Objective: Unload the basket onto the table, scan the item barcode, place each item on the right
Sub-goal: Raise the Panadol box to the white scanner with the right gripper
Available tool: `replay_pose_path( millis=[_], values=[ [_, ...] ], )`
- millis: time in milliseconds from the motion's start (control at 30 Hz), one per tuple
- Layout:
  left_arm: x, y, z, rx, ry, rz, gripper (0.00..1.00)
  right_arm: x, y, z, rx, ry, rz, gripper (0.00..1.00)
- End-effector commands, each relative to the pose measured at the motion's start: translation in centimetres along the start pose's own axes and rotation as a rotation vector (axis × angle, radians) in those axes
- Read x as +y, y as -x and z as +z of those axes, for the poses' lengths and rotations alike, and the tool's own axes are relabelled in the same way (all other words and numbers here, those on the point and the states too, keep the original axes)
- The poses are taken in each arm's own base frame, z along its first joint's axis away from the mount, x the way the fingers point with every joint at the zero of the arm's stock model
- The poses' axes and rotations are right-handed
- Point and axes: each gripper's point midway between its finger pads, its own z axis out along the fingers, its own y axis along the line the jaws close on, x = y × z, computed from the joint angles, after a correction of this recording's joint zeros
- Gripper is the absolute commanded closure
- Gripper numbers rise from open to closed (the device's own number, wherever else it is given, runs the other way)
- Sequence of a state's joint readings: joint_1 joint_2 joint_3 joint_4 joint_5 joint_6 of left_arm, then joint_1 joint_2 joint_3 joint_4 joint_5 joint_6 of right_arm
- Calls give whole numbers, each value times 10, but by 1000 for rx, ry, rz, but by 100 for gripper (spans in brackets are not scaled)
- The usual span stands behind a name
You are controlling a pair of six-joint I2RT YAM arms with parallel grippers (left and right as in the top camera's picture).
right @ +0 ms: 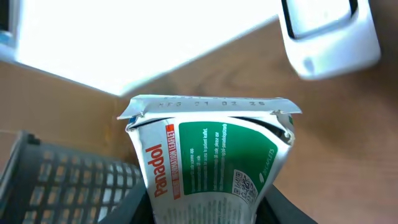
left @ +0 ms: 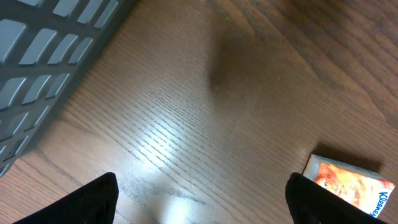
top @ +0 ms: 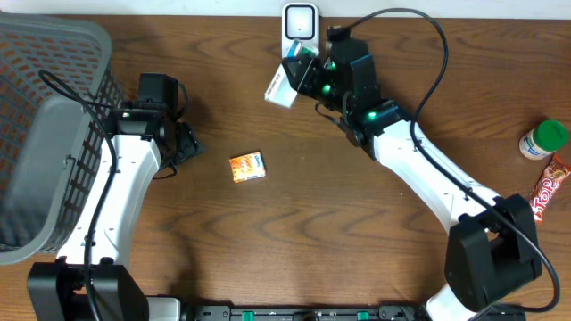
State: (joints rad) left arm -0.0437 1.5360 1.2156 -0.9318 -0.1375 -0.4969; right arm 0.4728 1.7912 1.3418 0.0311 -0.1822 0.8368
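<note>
At upper centre of the overhead view, over the table (top: pixel 268 232), the right gripper (top: pixel 302 77) pinches the Panadol packet (top: pixel 278 89) before the scanner (top: pixel 300 22). The packet looks light and crushable, likely best held low by its edges. The left gripper (top: pixel 183 143) hangs spread, empty.

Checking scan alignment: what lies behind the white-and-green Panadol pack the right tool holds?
Visible: white plastic scanner upper right, grey mesh basket lower left, brown wooden table between. Whatever lies directly behind the white-and-green Panadol pack is covered.

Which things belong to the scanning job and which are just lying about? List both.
In the job: Panadol box, right gripper holding it, white scanner.
Lying about: Kleenex pack, grey basket, green-capped bottle, red snack bar.
</note>
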Motion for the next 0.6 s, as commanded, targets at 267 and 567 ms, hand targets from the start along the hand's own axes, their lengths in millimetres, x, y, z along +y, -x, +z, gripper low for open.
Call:
replay_pose_path(
  millis=[267, 567],
  values=[
    [4, -1, 2, 1, 17, 2, 14, -30, 41, 54, -209, 153, -31, 58],
    [4, -1, 2, 1, 17, 2, 14, -75, 82, 85, -277, 293, 142, 61]
  ],
)
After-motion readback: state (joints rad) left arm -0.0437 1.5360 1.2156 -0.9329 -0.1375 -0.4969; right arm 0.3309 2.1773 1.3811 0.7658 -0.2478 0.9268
